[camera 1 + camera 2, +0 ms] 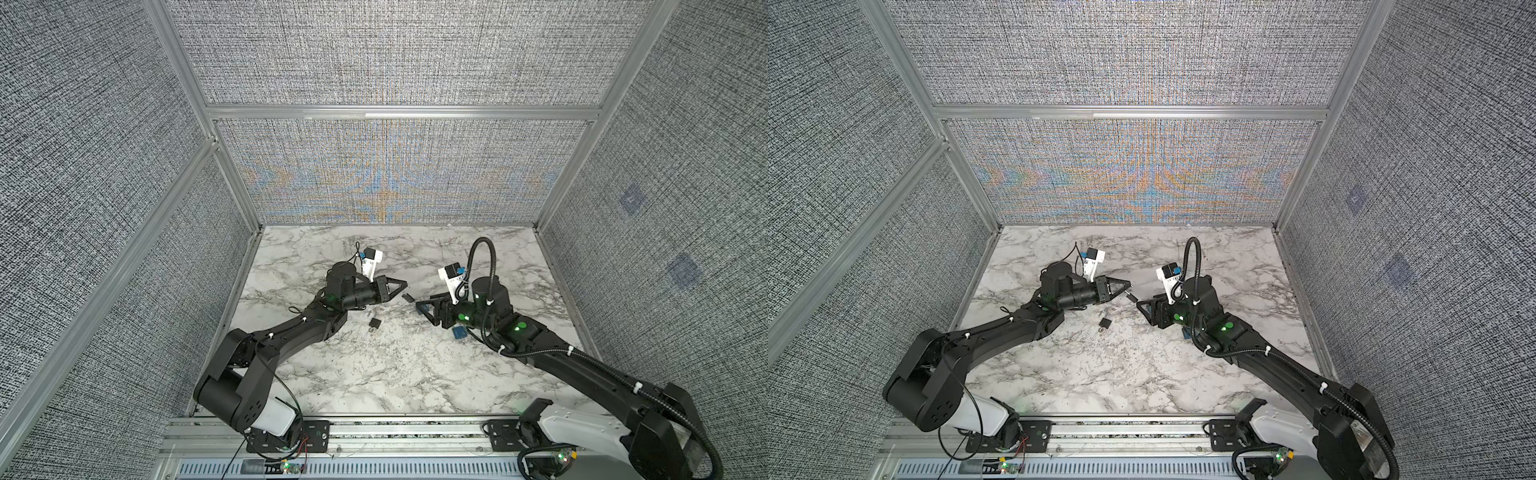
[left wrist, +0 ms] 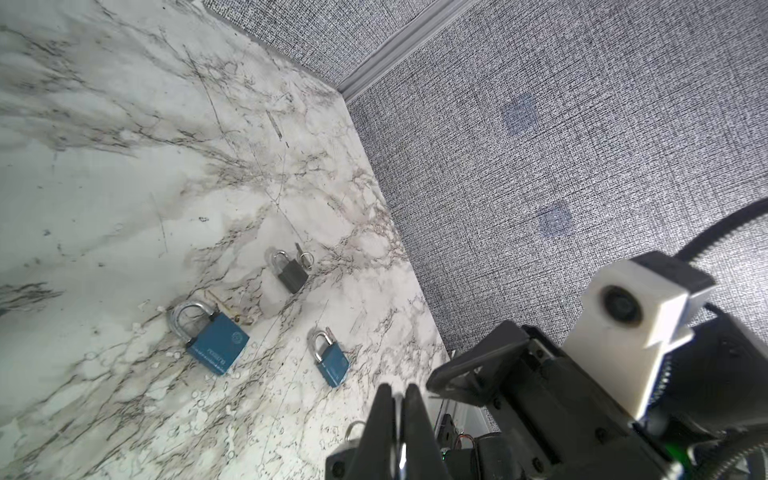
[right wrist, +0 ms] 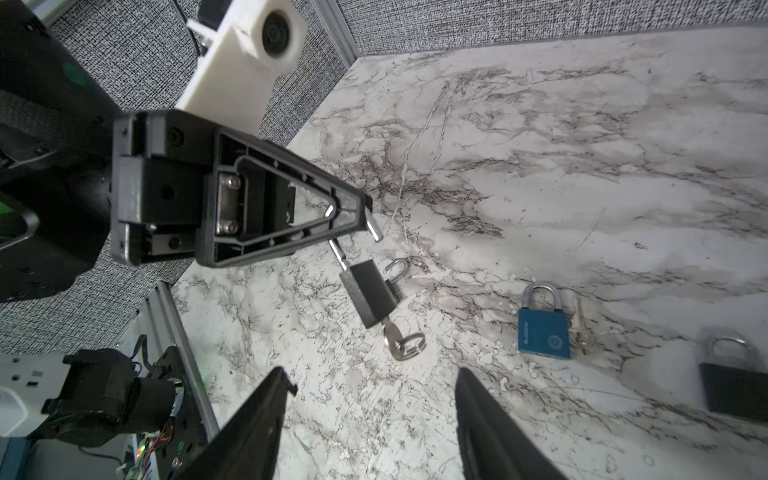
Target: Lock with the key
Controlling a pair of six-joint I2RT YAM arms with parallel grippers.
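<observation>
My left gripper (image 3: pixel 351 212) is shut on the open silver shackle of a small black padlock (image 3: pixel 368 291), which hangs below it above the marble table (image 3: pixel 540 166). A silver key (image 3: pixel 392 338) with a ring sticks out of the padlock's bottom. In both top views the padlock (image 1: pixel 409 297) (image 1: pixel 1131 297) hangs between the two grippers. My right gripper (image 3: pixel 370 399) is open, its fingers (image 3: pixel 266 415) wide apart just short of the key, with nothing between them. In the left wrist view the left gripper (image 2: pixel 399 399) shows shut with a metal strip between its fingers.
Another black padlock (image 1: pixel 375 323) lies on the table below the left gripper. A blue padlock (image 3: pixel 542 328) with a key beside it and a black padlock (image 3: pixel 733 382) lie further off. Two blue padlocks (image 2: pixel 216 336) (image 2: pixel 330 361) and a dark one (image 2: pixel 291 272) show in the left wrist view.
</observation>
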